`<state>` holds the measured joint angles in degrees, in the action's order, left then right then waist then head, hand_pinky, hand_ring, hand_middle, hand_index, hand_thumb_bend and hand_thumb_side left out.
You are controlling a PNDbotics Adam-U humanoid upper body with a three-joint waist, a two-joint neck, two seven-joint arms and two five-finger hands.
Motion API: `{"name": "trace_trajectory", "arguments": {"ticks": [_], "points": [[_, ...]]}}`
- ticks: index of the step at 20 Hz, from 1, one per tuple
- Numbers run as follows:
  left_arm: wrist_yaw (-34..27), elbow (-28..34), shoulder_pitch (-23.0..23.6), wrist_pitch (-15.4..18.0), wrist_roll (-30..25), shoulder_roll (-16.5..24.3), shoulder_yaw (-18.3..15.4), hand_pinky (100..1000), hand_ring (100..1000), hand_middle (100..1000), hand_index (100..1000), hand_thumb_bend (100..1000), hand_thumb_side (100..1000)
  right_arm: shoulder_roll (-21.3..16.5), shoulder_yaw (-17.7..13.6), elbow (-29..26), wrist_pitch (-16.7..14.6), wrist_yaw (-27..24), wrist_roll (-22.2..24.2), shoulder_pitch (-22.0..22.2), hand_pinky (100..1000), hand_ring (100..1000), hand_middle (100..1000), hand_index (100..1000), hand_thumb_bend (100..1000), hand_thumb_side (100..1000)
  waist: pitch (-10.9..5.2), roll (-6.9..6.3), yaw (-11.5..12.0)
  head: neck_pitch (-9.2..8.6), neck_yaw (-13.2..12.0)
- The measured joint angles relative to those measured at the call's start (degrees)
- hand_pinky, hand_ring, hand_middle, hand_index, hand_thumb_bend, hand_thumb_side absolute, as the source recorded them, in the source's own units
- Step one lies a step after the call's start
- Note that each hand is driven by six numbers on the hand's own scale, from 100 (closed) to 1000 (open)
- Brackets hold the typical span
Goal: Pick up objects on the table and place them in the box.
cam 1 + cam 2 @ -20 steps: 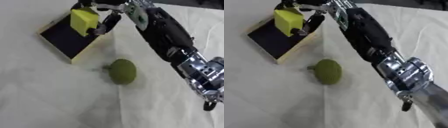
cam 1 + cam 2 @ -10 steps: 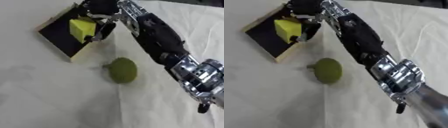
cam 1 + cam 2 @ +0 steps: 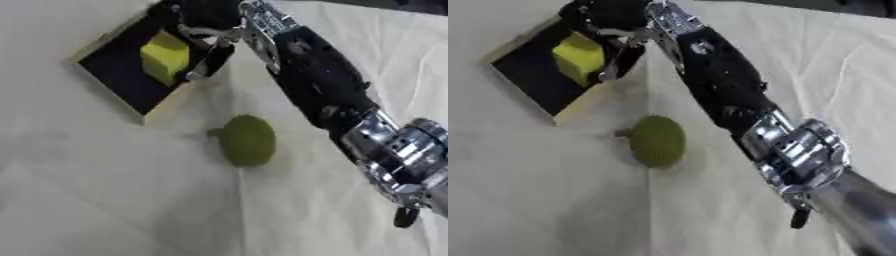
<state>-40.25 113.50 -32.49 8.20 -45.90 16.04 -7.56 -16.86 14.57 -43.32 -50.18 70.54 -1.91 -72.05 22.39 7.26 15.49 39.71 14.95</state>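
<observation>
Fingers of the right hand (image 3: 203, 30) are seen open beside a yellow block (image 3: 164, 56) inside the black-lined shallow box (image 3: 118, 75) near the tabletop's (image 3: 105, 200) far-left corner; a green round fruit (image 3: 247, 140) is left mid-tabletop.

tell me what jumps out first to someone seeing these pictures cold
The long black and silver arm sweeps from the lower right up to the top left, where the right hand is over a shallow dark box. A bright yellow block sits in that box by the fingers. On the cream cloth below, apart from the box, lies a round green fruit with a short stem.
</observation>
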Motion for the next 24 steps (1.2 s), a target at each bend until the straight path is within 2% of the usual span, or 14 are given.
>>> {"name": "trace_trajectory", "arguments": {"ticks": [3,5,7,9,13,14,15,16,18,24], "points": [[0.0,0.0,0.2,-0.1,-0.1,0.0,0.0,832,635,672,804,100,672,0.0,-0.1,0.0,0.9,0.2,-0.8,0.0,952,956,815,995,454,422,-0.10,0.00,-0.2,0.00,-0.1],[0.0,0.0,0.2,-0.2,-0.2,-0.2,0.0,832,635,672,804,100,672,0.0,-0.1,0.0,1.3,0.2,-0.9,0.0,966,968,840,1000,456,490,-0.13,0.00,-0.2,0.00,-0.2],[0.0,0.0,0.2,-0.2,-0.4,-0.3,0.0,832,635,672,804,100,672,0.0,-0.1,-0.1,1.4,0.2,-0.5,0.0,971,967,839,1000,381,564,-0.14,0.00,-0.3,-0.01,-0.2],[0.0,0.0,0.2,-0.3,-0.6,-0.4,0.0,832,635,672,804,100,672,0.0,-0.1,-0.2,1.4,0.1,0.3,0.0,970,963,830,1000,369,498,-0.15,0.00,-0.3,-0.02,-0.2],[0.1,0.0,0.2,-0.3,-0.8,-0.4,0.0,832,634,672,804,100,672,0.0,-0.6,-0.9,1.3,-2.6,2.2,0.1,957,947,795,994,253,359,-0.16,-0.01,-0.3,-0.02,-0.3],[0.1,0.0,0.3,-0.3,-0.9,-0.4,0.0,832,634,672,803,100,672,0.0,-0.8,-1.8,1.5,-4.1,2.7,0.3,950,941,780,986,218,331,-0.20,-0.01,-0.4,-0.02,-0.3],[0.2,0.0,0.3,-0.4,-1.0,-0.4,0.0,832,634,672,803,100,672,-0.1,-0.8,-2.9,1.8,-5.9,3.3,0.5,944,936,773,981,169,360,-0.26,-0.01,-0.5,-0.02,-0.4],[0.3,0.0,0.4,-0.4,-1.0,-0.4,0.0,832,634,672,803,100,672,-0.5,-0.8,-4.3,2.2,-8.1,4.1,0.7,939,931,763,974,184,295,-0.31,-0.01,-0.6,-0.02,-0.5],[0.5,0.0,0.7,-0.4,-1.1,-0.4,0.0,832,634,673,803,100,672,-2.2,-0.6,-8.0,3.2,-13.3,6.4,1.1,925,920,749,961,161,275,-0.49,-0.01,-0.8,-0.01,-0.9],[0.7,0.0,1.2,-0.4,-1.1,-0.4,0.0,831,635,673,803,100,672,-10.8,3.2,-23.6,6.2,-30.9,16.0,4.7,909,907,747,937,100,265,-0.72,0.03,-1.9,0.02,-2.8]]}}
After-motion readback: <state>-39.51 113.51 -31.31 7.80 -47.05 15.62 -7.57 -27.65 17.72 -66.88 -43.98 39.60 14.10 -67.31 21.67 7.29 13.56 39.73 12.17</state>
